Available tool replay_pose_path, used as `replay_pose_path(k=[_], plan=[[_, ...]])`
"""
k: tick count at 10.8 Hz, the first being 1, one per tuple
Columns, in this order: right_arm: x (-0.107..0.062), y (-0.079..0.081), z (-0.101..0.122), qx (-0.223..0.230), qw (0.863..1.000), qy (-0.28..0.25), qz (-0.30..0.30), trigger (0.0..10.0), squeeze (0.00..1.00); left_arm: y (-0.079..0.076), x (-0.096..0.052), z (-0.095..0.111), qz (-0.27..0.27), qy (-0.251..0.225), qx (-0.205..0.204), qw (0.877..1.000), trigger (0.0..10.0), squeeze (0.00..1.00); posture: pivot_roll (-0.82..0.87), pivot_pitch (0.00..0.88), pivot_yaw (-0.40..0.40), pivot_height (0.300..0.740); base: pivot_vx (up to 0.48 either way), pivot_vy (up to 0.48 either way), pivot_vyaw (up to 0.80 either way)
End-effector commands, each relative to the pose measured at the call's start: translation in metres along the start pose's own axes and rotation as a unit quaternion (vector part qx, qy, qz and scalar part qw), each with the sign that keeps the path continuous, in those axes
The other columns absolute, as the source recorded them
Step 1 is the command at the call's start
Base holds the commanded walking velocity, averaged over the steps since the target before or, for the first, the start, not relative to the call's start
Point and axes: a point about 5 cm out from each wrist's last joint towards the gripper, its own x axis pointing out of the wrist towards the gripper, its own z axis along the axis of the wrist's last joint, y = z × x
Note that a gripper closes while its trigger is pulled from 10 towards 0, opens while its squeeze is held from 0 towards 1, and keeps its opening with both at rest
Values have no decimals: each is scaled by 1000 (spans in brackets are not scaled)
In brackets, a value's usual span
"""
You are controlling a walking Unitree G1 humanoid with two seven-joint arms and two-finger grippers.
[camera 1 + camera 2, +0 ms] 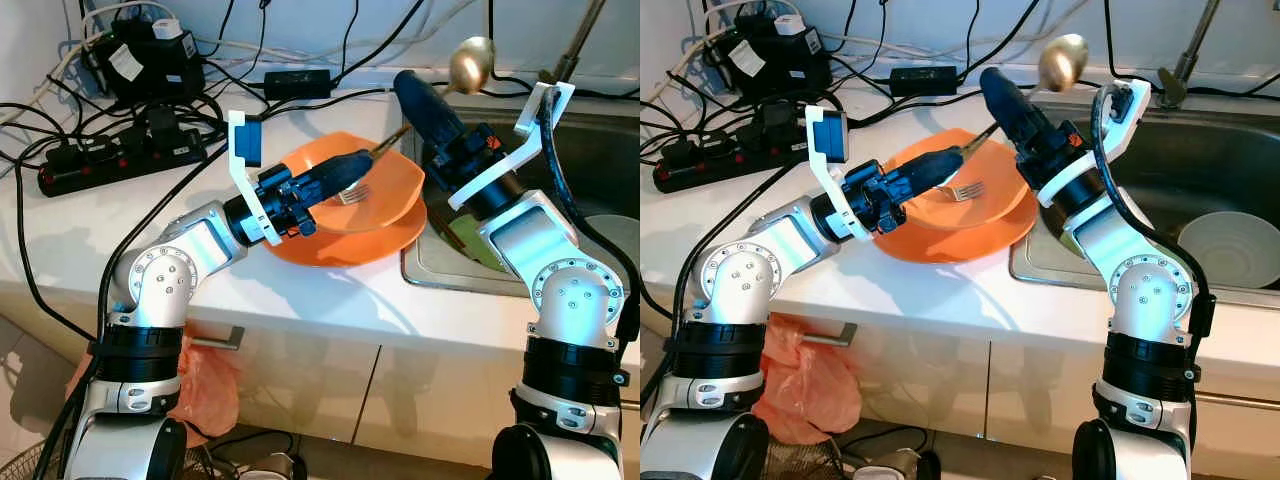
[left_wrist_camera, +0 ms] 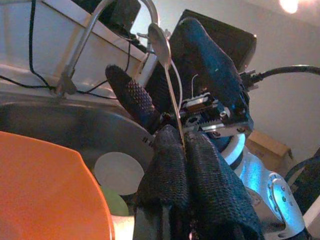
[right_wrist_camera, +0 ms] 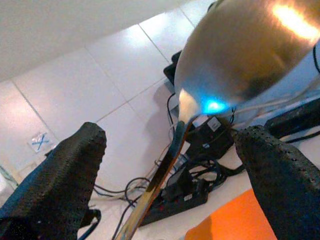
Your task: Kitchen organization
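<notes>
The spoon (image 1: 470, 63) is up in the air over the back of the table (image 1: 330, 300), at about 1 o'clock from the orange plates (image 1: 390, 235). Its long handle runs down between our two hands. Our left hand (image 1: 355, 165) is squeezed shut on the handle. We see this in the left wrist view, where the thin metal stem comes out from between the two pressed fingers (image 2: 170, 165). Our right hand (image 1: 425, 100) is wide open. Its two fingers stand far apart on each side of the spoon, and they do not touch it.

A fork (image 1: 352, 194) lies on the top plate, just under our left hand. The plates sit stacked on the table, right at the edge of the sink (image 1: 1240, 140). In the sink there is a white bowl (image 1: 1230, 245), at about 3 o'clock from the plates.

We think the job is only part way done. The spoon is picked up but not put away yet. It looks like we may pass it from the left hand to the right hand. The fork, the plates and the bowl are left to tidy.
</notes>
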Motion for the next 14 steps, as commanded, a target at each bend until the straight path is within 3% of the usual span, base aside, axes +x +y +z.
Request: replay_pose_path(k=[1,2,6,14], plan=[[4,2,4,-4,1000,-8,7,4471,0,-4,-1,2,-12,3,5,1000,0,0,69,62,54,740,0,0,0],[4,1,6,-1,1000,-13,4,0,0,-5,-2,4,-14,2,4,1000,0,0,69,64,52,740,0,0,0],[4,-3,9,-3,1000,-21,-4,0,0,-11,-3,7,-28,0,3,1000,0,0,70,64,50,740,0,0,0],[5,-6,11,-9,999,-30,-16,0,0,-7,-6,5,-12,9,6,1000,0,0,68,64,52,740,0,0,0]])
